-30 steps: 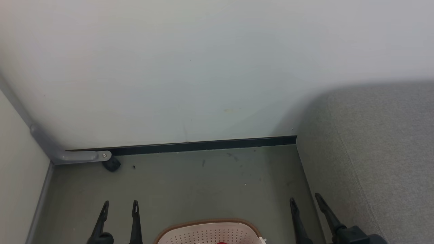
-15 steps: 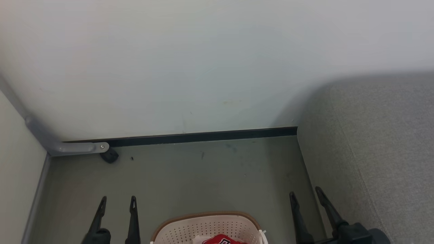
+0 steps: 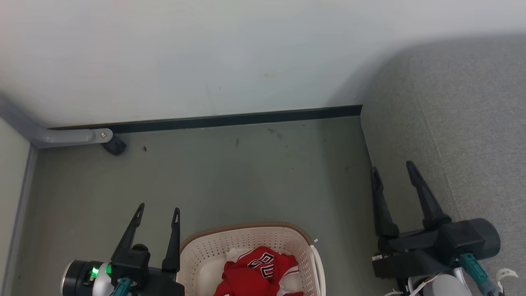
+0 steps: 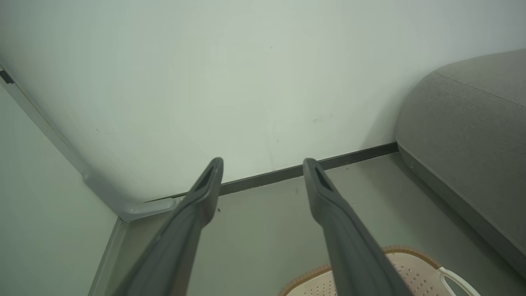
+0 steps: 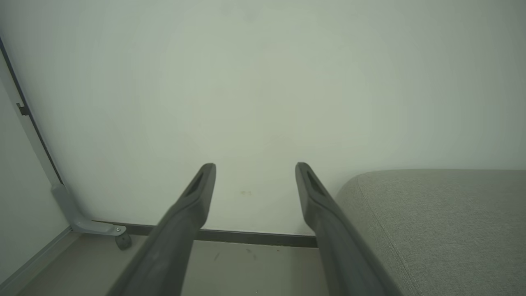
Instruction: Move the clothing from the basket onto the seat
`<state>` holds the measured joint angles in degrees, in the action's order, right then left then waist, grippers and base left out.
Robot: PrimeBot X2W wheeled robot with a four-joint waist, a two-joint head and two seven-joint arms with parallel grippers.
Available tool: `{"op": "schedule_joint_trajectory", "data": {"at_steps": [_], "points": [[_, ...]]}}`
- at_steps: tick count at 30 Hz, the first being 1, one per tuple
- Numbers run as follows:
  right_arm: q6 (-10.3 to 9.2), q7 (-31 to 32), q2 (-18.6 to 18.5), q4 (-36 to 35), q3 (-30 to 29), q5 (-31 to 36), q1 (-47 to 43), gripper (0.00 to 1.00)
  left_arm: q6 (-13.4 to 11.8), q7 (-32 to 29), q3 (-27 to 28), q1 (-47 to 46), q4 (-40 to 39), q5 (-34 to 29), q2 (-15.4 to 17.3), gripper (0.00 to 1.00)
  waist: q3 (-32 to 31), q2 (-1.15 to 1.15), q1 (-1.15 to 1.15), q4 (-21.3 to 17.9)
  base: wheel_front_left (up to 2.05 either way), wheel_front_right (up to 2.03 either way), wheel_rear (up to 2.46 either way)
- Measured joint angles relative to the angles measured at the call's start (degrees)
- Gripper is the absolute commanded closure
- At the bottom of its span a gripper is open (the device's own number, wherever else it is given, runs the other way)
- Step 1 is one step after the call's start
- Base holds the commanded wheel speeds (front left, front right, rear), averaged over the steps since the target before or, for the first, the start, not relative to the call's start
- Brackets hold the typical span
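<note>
Red clothing (image 3: 257,275) sits bunched in the cream basket (image 3: 246,241) on the floor (image 3: 246,176), left gripper (image 3: 159,209) just left of it and right gripper (image 3: 392,166) by the edge of the grey seat (image 3: 464,123), both with fingers (image 3: 132,230) spread wide apart, holding nothing.

Dark numerals (image 3: 266,263) on the red clothing (image 3: 245,280) lie too crumpled to read.

Wide-spread left pincer (image 3: 159,206), right pincer (image 3: 391,165)

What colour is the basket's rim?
Brown rim around a cream basket; the head view shows it best.
</note>
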<state>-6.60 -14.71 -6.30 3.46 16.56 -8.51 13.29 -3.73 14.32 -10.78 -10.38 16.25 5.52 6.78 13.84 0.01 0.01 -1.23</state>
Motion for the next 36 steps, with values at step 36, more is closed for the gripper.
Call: {"op": "schedule_joint_trajectory", "data": {"at_steps": [36], "points": [[0.63,0.0,0.2,-5.3,-4.0,1.2,22.6,0.00,7.3,-2.2,-12.7,-14.3,22.2,-10.7,1.3,0.00,23.5,0.01,-0.01,-6.6,0.00,0.00,0.00]]}}
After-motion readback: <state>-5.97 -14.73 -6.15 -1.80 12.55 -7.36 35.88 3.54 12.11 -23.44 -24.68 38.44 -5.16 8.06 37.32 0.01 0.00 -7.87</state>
